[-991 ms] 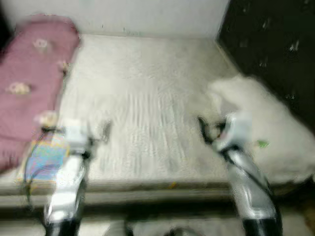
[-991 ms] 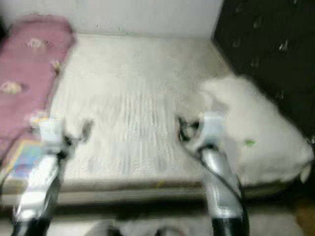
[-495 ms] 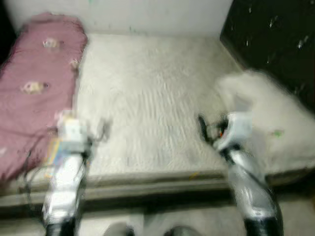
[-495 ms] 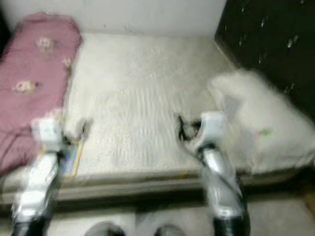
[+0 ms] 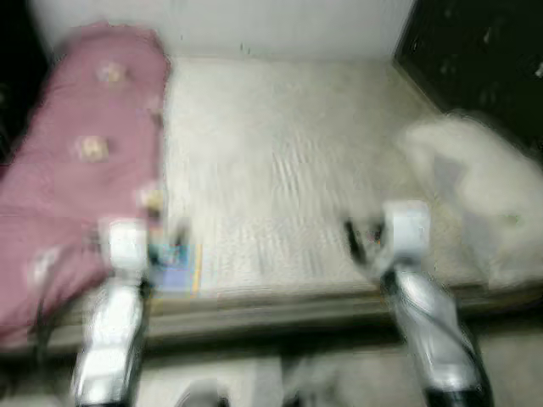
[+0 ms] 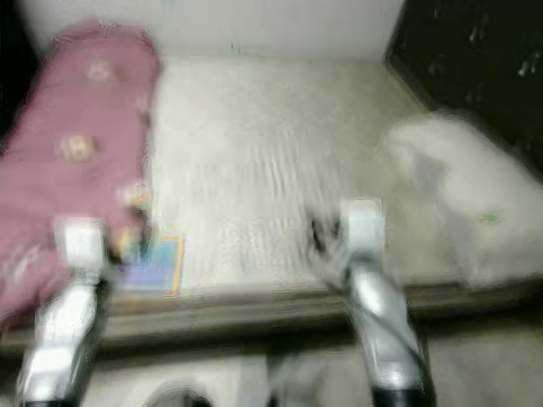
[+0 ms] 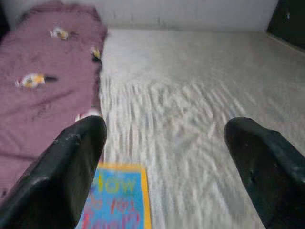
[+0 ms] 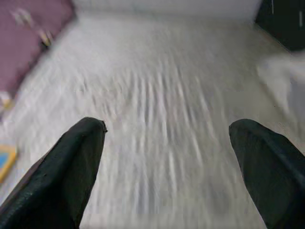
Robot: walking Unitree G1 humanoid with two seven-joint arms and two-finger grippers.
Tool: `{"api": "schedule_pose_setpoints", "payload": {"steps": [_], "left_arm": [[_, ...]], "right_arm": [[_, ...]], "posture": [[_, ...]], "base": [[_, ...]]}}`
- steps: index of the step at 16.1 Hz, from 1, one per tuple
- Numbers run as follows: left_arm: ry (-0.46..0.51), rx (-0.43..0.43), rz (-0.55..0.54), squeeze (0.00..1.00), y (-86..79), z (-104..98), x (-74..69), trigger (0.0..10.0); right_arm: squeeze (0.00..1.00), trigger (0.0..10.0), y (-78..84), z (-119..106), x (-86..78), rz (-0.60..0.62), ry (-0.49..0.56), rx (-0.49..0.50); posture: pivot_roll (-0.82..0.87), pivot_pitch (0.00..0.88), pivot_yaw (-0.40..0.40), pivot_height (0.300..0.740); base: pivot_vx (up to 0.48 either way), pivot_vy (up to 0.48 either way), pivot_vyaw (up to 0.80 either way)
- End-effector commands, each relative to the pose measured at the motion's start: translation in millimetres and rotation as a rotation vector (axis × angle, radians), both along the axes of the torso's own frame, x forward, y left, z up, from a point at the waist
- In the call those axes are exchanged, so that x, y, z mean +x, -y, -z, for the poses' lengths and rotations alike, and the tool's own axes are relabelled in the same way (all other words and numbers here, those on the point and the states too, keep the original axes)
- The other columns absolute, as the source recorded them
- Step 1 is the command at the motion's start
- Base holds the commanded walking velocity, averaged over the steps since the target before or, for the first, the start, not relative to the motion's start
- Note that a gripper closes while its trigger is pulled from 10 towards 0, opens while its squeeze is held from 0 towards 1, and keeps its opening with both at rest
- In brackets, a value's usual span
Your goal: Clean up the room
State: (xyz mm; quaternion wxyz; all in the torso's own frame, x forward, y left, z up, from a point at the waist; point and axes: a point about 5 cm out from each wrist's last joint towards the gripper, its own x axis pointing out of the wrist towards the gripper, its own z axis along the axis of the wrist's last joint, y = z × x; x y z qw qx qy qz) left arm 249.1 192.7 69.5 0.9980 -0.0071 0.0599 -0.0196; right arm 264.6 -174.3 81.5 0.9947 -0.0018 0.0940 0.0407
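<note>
A bed with a white mattress (image 5: 280, 161) lies before me. A pink patterned blanket (image 5: 76, 170) runs along its left side. A colourful book (image 5: 176, 267) lies flat near the front left edge; its blue cover with a yellow border (image 7: 116, 202) sits just below my left gripper (image 7: 164, 133), which is open and holds nothing. A rumpled white pillow or cover (image 5: 475, 195) rests on the bed's right side. My right gripper (image 8: 167, 129) is open over the bare mattress, near the front edge. The head views are blurred.
A white wall (image 5: 280, 25) closes the far side of the bed. A dark panel (image 5: 484, 59) stands along the right. The bed's front edge (image 5: 297, 305) runs across just ahead of my arms, with pale floor below.
The whole picture has shifted right, so the camera has swung left. The book and pink blanket now sit further into view. Both arms hold the same pose.
</note>
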Motion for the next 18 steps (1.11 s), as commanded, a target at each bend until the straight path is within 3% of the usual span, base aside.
{"api": "schedule_pose_setpoints", "payload": {"steps": [1, 3, 6, 9, 18], "left_arm": [[0.013, 0.023, 0.0, 0.0, -3.9, -4, -1.4, 10.0], [0.013, 0.02, -0.002, 0.0, -1.8, -4, -3.2, 10.0], [0.038, 0.02, 0.008, 0.0, 1.8, -9, 0.6, 10.0], [0.053, 0.008, 0.041, 0.0, 4.0, -12, 0.0, 10.0], [0.06, -0.01, 0.071, 0.0, 6.6, -14, -0.4, 10.0]], "right_arm": [[0.0, 10.0, 0.4, -2, 1.9, 0.013, -0.017, 0.035], [0.0, 10.0, 6.7, -6, 6.0, 0.026, 0.024, -0.043], [0.0, 10.0, -5.2, -6, 4.9, -0.052, 0.019, -0.047], [0.0, 10.0, -6.9, -6, 4.4, -0.069, 0.015, -0.027], [0.0, 10.0, -4.9, -9, 7.1, -0.049, 0.045, -0.048]], "posture": [[-0.03, 0.058, -0.062, 0.74], [-0.03, 0.064, -0.065, 0.74], [-0.03, 0.064, -0.065, 0.74], [-0.03, 0.067, -0.065, 0.74], [-0.02, 0.071, -0.07, 0.74]], "base": [[0.0, 0.461, 0.0], [0.0, 0.461, 0.0], [0.0, 0.0, 0.0], [0.0, 0.0, 0.0], [0.362, 0.0, 0.0]]}}
